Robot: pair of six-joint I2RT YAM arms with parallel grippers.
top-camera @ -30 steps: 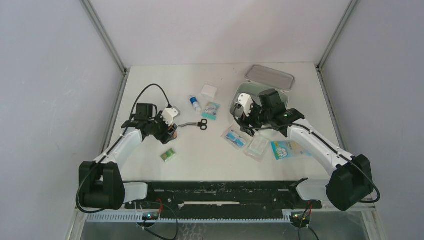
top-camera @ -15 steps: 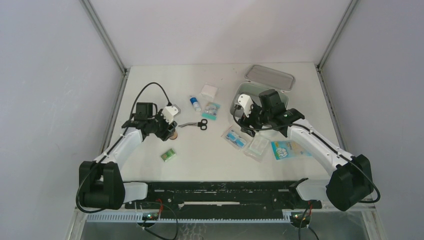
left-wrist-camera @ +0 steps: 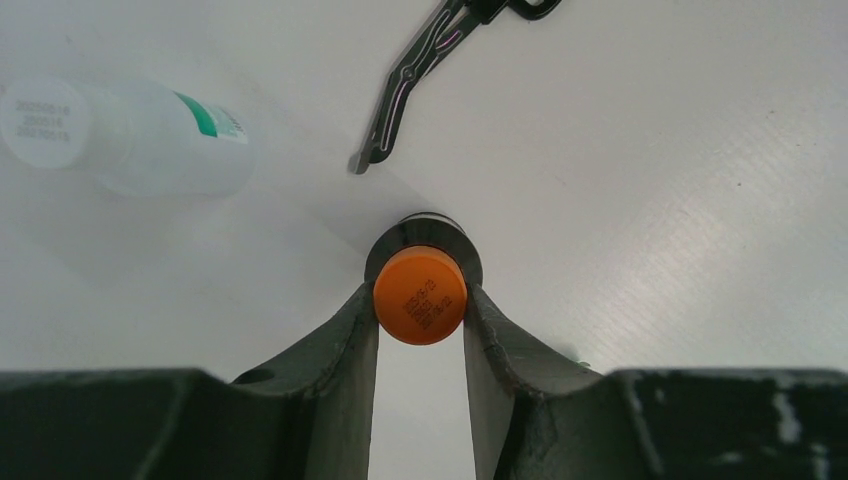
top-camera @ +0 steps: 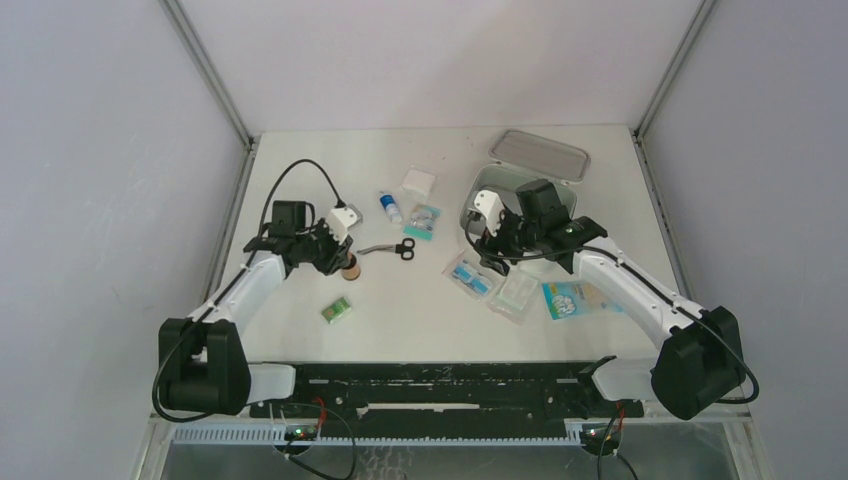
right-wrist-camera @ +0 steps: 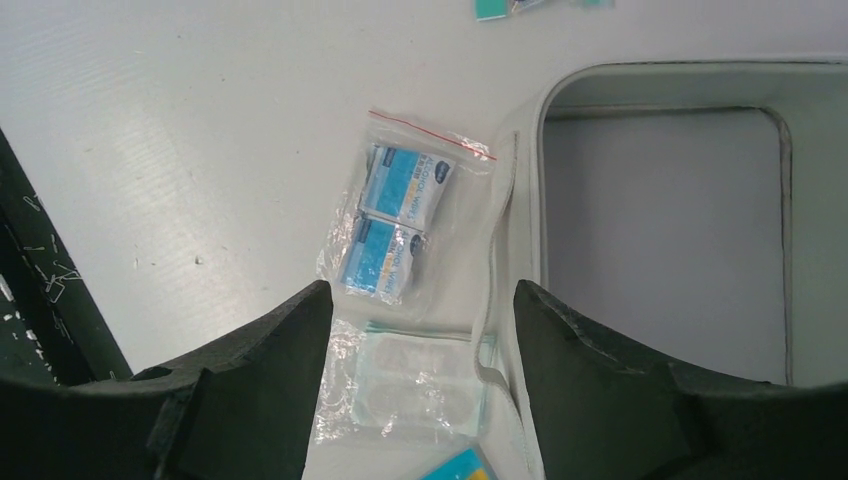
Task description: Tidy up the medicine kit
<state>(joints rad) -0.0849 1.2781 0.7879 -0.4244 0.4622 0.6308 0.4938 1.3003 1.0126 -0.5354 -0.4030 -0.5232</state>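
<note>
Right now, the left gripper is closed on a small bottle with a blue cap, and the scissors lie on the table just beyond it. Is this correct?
No: the cap is orange, not blue. The left wrist view shows the left gripper closed on the small bottle with an orange cap, the scissors on the table just beyond it.

One medicine kit (right-wrist-camera: 660, 72). Three bottles: orange-capped bottle (left-wrist-camera: 420, 297), white bottle (top-camera: 389, 207), blue-and-white bottle. One pair of scissors (top-camera: 392, 248). One white square pack (top-camera: 418, 182). One small green box (top-camera: 337, 311). Four packets: sachet packet (right-wrist-camera: 395, 225), clear flat packet (right-wrist-camera: 415, 385), teal packet (top-camera: 423, 222), blue printed packet (top-camera: 572, 298).
</note>
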